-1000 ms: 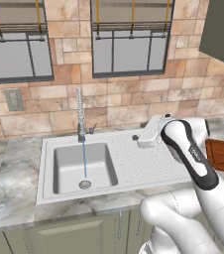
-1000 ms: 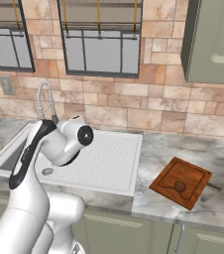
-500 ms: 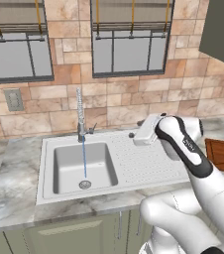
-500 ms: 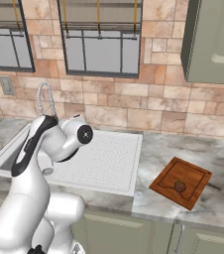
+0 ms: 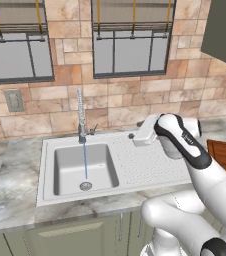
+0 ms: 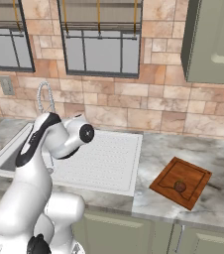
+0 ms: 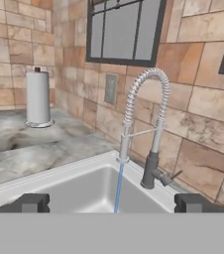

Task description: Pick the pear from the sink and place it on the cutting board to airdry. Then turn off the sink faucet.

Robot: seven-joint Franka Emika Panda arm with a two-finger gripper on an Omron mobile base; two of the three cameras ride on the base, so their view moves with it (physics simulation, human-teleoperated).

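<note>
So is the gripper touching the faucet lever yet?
Apart. In the hand view the open gripper faces the sink faucet with basin between its fingertips and the lever.

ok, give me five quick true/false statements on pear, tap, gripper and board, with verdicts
1. The small brown pear lies on the reddish-brown wooden cutting board. True.
2. The tall chrome spring-neck faucet is off. False: a blue stream runs from it.
3. The gripper is shut on the pear. False: open, empty.
4. The gripper faces the faucet. True.
5. The pear sits in the light grey sink. False: it is on the board.
</note>
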